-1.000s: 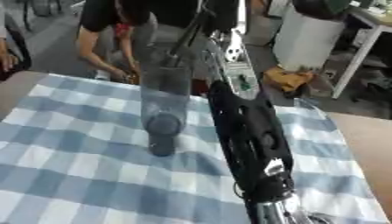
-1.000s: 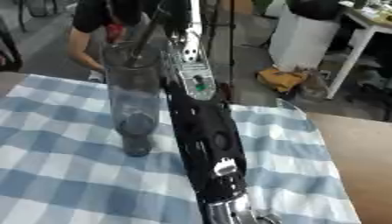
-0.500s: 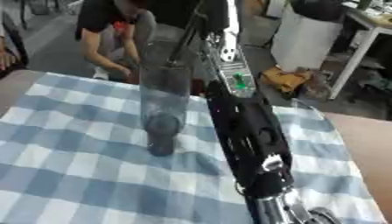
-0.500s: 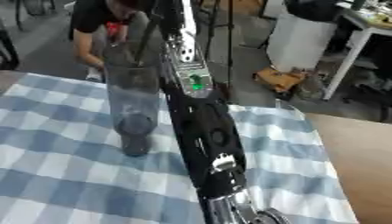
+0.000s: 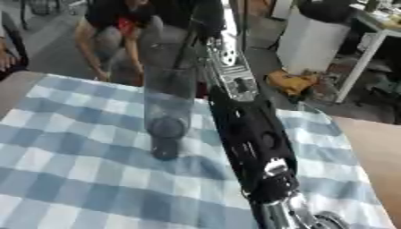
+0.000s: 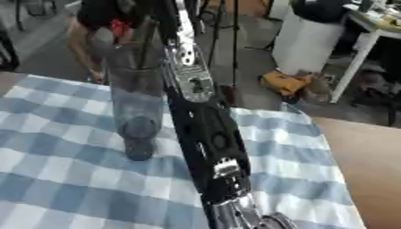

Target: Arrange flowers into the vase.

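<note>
A tall clear glass vase [image 5: 168, 107] stands upright on the blue-checked cloth [image 5: 70, 179], left of centre. My right arm [image 5: 250, 134] rises from the lower right and reaches over the vase. Its hand [image 5: 207, 15] is a dark blur at the top edge, just above and right of the vase's mouth. A thin dark flower stem [image 5: 186, 51] slants down from the hand into the mouth of the vase. No bloom shows. My left hand does not appear in either view.
Bare wooden tabletop [image 5: 376, 147] lies right of the cloth. Beyond the far edge, on the floor, are a white bin [image 5: 309, 40] and an orange object [image 5: 294, 82]. My arm hides the cloth's middle strip.
The whole picture has not shifted, so the camera held still. The vase, the stem and my right arm keep nearly the same places relative to each other.
</note>
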